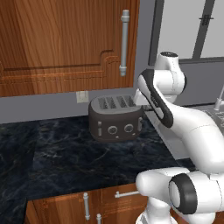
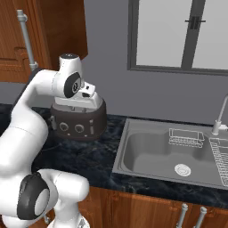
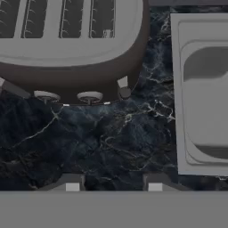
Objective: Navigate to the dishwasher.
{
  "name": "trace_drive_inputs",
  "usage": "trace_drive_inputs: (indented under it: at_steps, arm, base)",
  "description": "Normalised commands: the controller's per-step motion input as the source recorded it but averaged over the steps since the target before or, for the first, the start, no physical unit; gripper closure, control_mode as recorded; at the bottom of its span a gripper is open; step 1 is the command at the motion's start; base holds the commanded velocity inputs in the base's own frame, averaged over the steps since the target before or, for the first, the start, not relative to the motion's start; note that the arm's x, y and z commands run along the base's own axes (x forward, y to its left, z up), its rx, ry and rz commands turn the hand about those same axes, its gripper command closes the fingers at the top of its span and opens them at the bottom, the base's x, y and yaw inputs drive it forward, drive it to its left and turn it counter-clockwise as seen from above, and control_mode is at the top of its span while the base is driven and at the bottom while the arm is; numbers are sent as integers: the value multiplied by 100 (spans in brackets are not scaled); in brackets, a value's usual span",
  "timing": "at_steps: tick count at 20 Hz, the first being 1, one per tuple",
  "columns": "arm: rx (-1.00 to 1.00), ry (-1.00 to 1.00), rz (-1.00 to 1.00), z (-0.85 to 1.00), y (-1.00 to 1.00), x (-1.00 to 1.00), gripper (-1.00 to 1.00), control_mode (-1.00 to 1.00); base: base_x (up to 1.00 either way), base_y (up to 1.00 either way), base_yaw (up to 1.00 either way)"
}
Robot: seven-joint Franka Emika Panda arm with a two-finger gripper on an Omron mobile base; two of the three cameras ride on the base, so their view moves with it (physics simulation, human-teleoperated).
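Near the bench front edge, my claw hangs over dark marble w/ fingers apart, prob. empty; toaster just ahead, sink beside.

One toaster stands on the dark marble counter, toward its back edge; it has four slots on top, and two round knobs on its front. One sink is set into the counter at its right end, with one basin, one drain, and one faucet at the back right corner. Two wire racks sit inside the basin, one small basket at the back edge and one longer rack along the right edge. One window hangs above the sink. One upper cabinet door carries one long bar handle. One wall outlet shows behind the toaster.
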Motion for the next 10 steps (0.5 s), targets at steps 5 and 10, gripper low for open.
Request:
trace_drive_inputs:
  at_steps: [5, 10]
  arm:
    - [0, 0, -3, 0, 0, -53, -100, -100]
    - [0, -5, -8, -3, -7, -100, -100, -100]
  base:
    - [0, 0, 0]
    - [0, 0, 0]
